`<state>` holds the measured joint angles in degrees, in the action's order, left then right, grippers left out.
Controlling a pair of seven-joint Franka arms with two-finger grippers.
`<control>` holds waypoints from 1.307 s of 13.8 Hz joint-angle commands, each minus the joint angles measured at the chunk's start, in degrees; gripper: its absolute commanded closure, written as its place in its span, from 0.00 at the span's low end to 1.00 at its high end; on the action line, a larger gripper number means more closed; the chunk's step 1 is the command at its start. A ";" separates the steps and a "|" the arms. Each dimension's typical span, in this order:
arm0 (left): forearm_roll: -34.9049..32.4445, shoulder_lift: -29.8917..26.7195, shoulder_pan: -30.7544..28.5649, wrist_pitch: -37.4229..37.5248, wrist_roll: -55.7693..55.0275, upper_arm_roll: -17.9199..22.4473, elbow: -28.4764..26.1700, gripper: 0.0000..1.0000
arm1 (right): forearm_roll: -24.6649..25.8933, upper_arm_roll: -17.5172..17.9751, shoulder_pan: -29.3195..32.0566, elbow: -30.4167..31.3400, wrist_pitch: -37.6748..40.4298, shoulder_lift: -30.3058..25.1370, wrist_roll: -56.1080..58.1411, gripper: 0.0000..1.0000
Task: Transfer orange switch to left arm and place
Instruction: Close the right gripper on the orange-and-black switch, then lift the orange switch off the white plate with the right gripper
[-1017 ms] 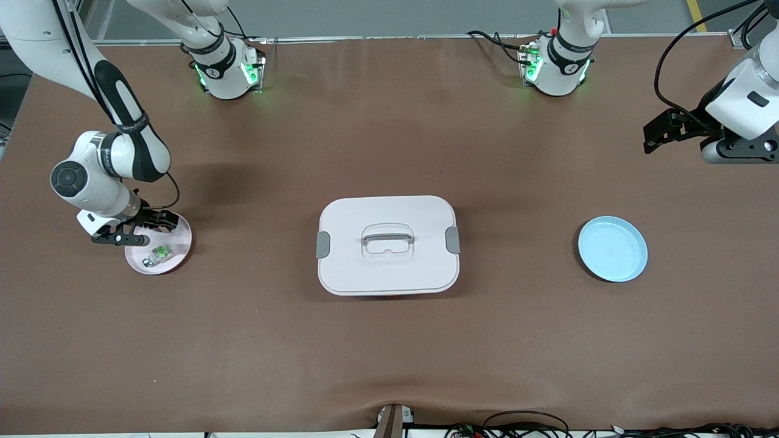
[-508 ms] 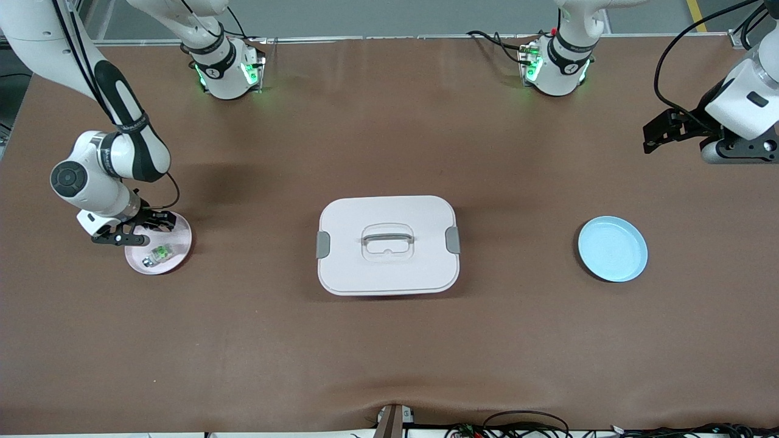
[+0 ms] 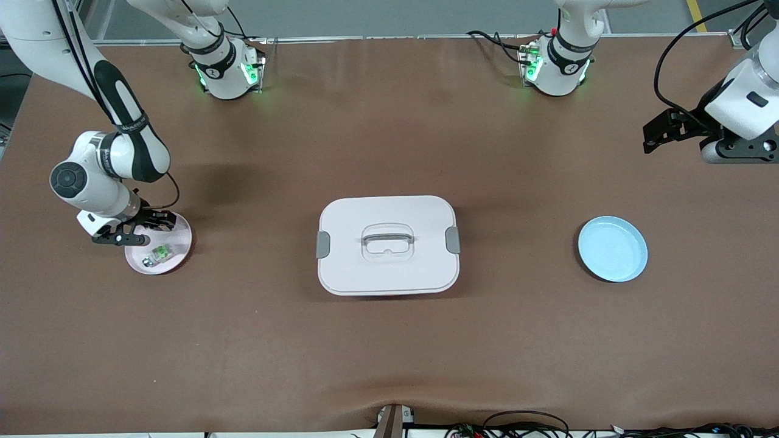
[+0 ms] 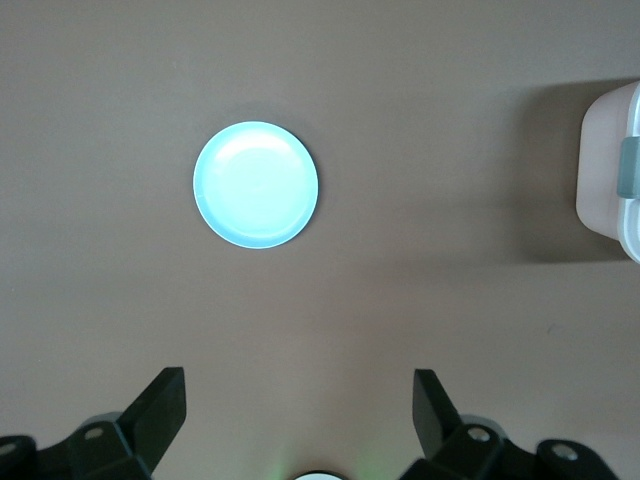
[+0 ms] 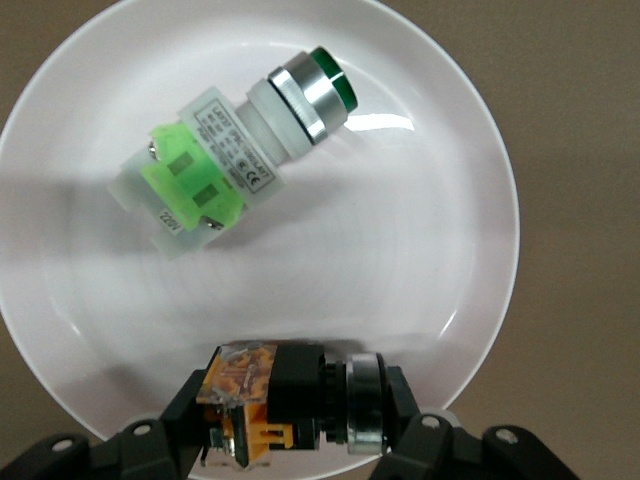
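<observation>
— Listing by view: what does the right wrist view add?
— The orange switch (image 5: 285, 400), hidden in the front view under the right gripper (image 5: 290, 425), lies on the pink plate (image 5: 440, 150) between the fingers (image 5: 165, 425), which close on its two ends. A green-and-white switch (image 5: 235, 160) lies on the same plate, apart from it.
— Other containers?
— Blue plate (image 3: 613, 249), bare, toward the left arm's end; box (image 3: 387, 244), lid on, mid-table between the plates.
— Left gripper (image 4: 300, 415)?
— Waiting, fingers spread wide, over the table near the blue plate.
</observation>
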<state>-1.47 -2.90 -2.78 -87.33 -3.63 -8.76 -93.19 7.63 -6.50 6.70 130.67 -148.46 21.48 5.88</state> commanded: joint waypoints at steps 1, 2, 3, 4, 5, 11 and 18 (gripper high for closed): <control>0.59 -0.18 0.06 0.76 -0.51 -0.12 0.29 0.00 | 0.90 0.61 0.86 -0.85 2.55 -2.22 4.64 0.77; 0.68 -0.26 0.06 0.76 -0.51 -0.12 0.29 0.00 | 0.90 0.61 0.95 -1.90 4.82 -2.84 5.88 0.76; 0.68 -0.27 0.06 0.76 -0.51 -0.12 0.20 0.00 | 0.81 0.61 0.86 -3.83 9.54 -3.63 6.24 0.76; 0.68 -0.35 0.06 0.76 -0.51 -0.12 0.29 0.00 | 0.73 0.79 0.78 -6.37 15.42 -4.25 6.33 0.76; 0.68 -0.35 -0.03 0.76 -0.51 -0.12 0.29 0.00 | 0.12 0.96 0.60 -9.09 21.66 -5.38 6.25 0.77; 0.59 -0.27 0.15 0.76 -0.51 -0.21 0.38 0.00 | -10.43 1.76 -2.91 -25.79 54.63 -9.61 4.24 0.79; 0.68 -0.53 0.15 0.85 -0.42 -0.21 0.38 0.00 | -21.32 1.84 -9.67 -32.15 67.42 -12.42 -12.63 0.80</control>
<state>-1.47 -2.90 -2.60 -87.32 -3.63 -8.84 -93.18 -10.80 -4.33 -1.87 98.64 -82.56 10.38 -2.83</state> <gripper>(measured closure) 0.000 0.273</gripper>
